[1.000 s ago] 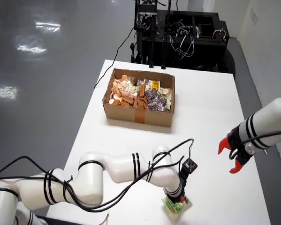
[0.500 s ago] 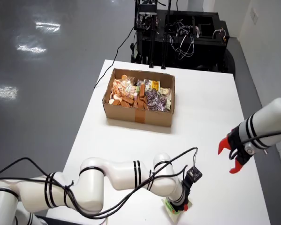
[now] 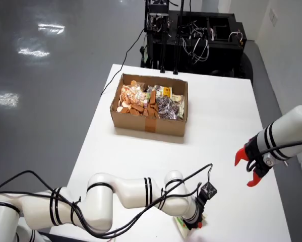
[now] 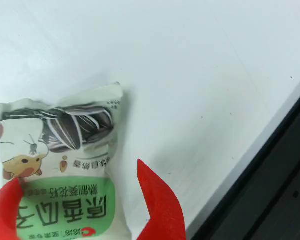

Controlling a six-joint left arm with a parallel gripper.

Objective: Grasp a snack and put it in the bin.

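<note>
A snack packet, white and green with sunflower seeds printed on it, lies flat on the white table near its front edge. In the overhead view only a corner of the packet shows under the arm. My gripper hangs over the packet's lower end with its jaws apart. The left red finger overlaps the packet's left side, and the right red finger is just off its right edge. In the overhead view my gripper is at the bottom middle. The cardboard bin stands far back on the table, holding several snack packets.
A second white arm with an open red gripper hangs still over the table's right side. The table's front edge runs close to the right of the packet. Black equipment racks stand behind the table.
</note>
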